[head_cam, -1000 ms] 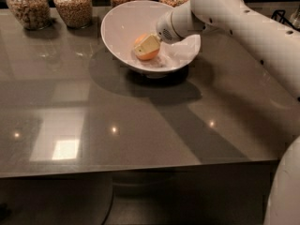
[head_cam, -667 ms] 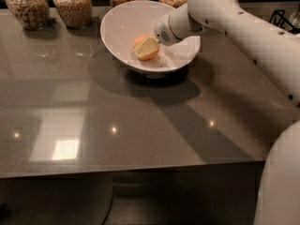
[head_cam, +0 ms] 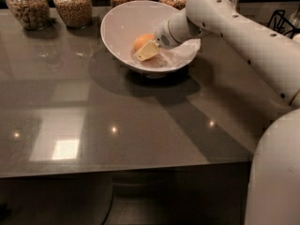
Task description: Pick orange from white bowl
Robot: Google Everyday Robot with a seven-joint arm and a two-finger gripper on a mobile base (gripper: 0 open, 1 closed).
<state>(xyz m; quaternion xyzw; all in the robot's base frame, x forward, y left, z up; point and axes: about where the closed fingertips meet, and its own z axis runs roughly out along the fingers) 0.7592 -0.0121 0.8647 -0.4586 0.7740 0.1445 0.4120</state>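
Note:
The white bowl (head_cam: 123, 28) stands tilted on the grey table near its far edge. The orange (head_cam: 142, 41) lies inside it, near the middle. My gripper (head_cam: 145, 50) reaches into the bowl from the right and sits right at the orange, its pale tip covering the fruit's lower front. The white arm (head_cam: 220, 20) runs from the bowl to the right edge of the view. Only the upper part of the orange shows.
Several glass jars of grains (head_cam: 72, 4) stand in a row behind the bowl along the table's far edge. The grey table (head_cam: 117, 125) stretches toward the camera. My white body (head_cam: 274, 172) fills the lower right. A dark wire object (head_cam: 281, 20) is at the far right.
The gripper stays inside the bowl at the orange, almost unmoved. The arm has shifted slightly.

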